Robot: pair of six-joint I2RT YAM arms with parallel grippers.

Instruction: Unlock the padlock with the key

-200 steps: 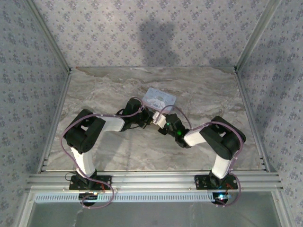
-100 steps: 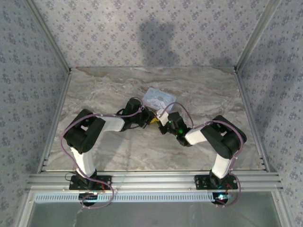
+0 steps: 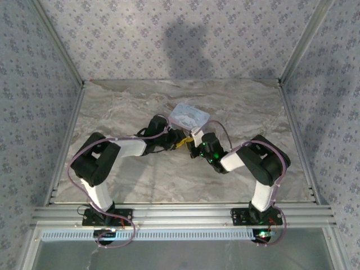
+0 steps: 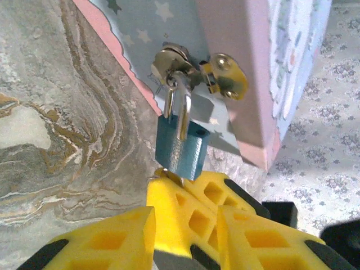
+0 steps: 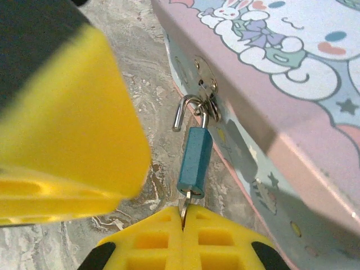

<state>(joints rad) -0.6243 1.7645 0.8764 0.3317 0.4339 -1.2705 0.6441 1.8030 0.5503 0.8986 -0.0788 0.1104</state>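
Padlock hangs on tin hasp above desk, 1 shackle leg seemingly free. Right fingers clamped on key in padlock; left fingers apart. Risk: skewed pull bends key, drags tin.

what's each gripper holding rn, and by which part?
The right gripper pinches the key by its outer end, with its tip in the padlock base. The left gripper is open and holds nothing.

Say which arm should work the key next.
Right, most likely. The right gripper is shut on the key, which sits in the bottom of the padlock. The left gripper is open near the padlock, gripping nothing.
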